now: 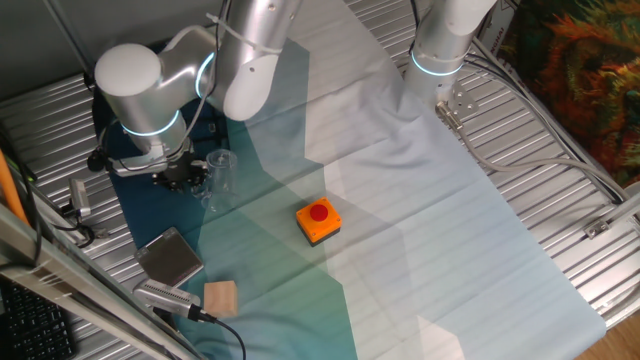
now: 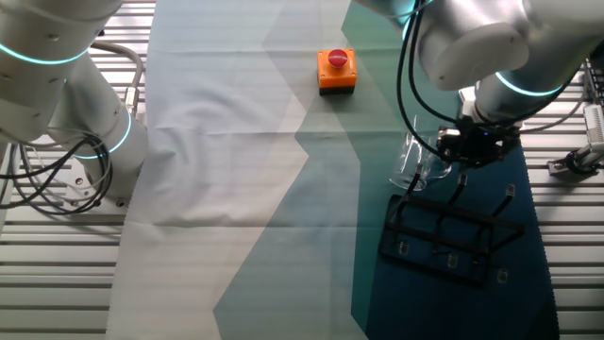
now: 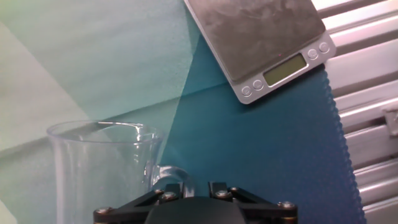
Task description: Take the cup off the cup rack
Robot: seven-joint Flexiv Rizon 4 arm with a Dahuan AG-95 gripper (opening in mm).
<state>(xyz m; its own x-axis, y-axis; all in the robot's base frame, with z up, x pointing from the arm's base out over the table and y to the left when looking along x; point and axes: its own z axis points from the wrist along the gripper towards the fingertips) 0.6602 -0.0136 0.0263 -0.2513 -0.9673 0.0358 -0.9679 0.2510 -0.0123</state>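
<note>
The arm (image 1: 150,80) bends over the left end of the table in one fixed view, its big white elbow joint lying sideways and the glowing-ringed wrist pointing straight down, so the gripper (image 1: 183,176) hangs low over the dark teal part of the cloth (image 1: 400,230). In the other fixed view the same wrist comes down from the upper right and the gripper (image 2: 464,149) sits just above the rack's (image 2: 448,236) far edge. The cup (image 2: 415,161) is at the gripper's side, touching it, tilted a little and off the pegs; the rack lies below and just in front of it on the dark cloth. In the first fixed view the cup (image 1: 220,175) stands just right of the gripper, its rim down.

The hand view shows the cup (image 3: 106,168) mouth-down at lower left, with a clear handle loop curving right into the black gripper body at the bottom edge. The fingers seem drawn in close about that handle, but their tips are hidden, so how far they are parted cannot be told for sure. Beyond the cup lies a grey scale (image 3: 261,40) with a small display and buttons.

Elsewhere an orange button box (image 1: 318,221) sits mid-table, well apart from the cup, and a wooden block (image 1: 221,297) lies near the scale (image 1: 170,257)
</note>
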